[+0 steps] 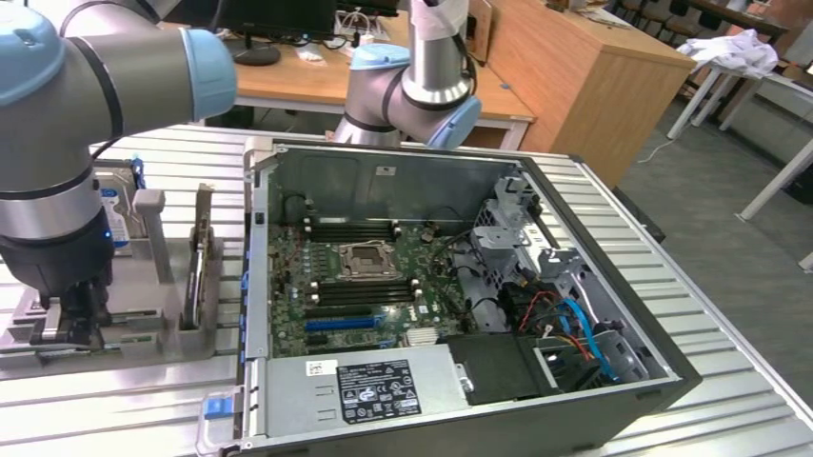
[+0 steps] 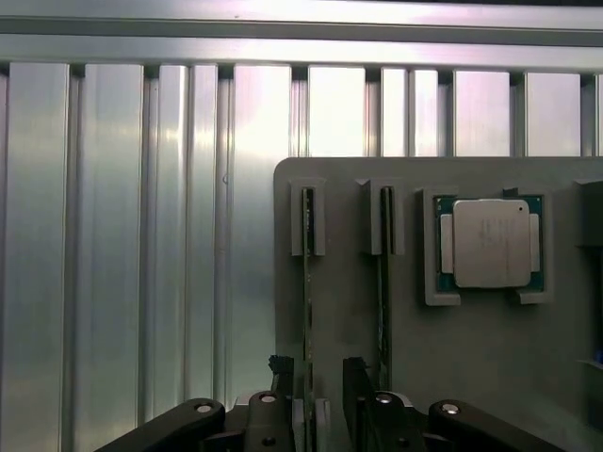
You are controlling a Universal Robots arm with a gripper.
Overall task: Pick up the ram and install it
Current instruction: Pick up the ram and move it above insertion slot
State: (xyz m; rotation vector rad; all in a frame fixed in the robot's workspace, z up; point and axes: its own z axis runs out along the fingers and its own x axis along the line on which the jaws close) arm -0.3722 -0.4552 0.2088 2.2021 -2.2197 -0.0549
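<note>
End effector (image 2: 317,375) at ram (image 2: 308,301), second stick (image 2: 384,282) just beside — silver chip (image 2: 490,243) near

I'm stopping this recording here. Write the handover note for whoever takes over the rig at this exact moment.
Gripper: partly open, low over the grey holder, one finger on each side of the ram, with a gap showing on one side.
Things: the ram stands on edge in its holder slot, with a second stick beside it. The open computer case is at the exterior view's right.
Done: gripper placed around the ram.
Left: ram not yet lifted, nor seated in the motherboard slots.
</note>
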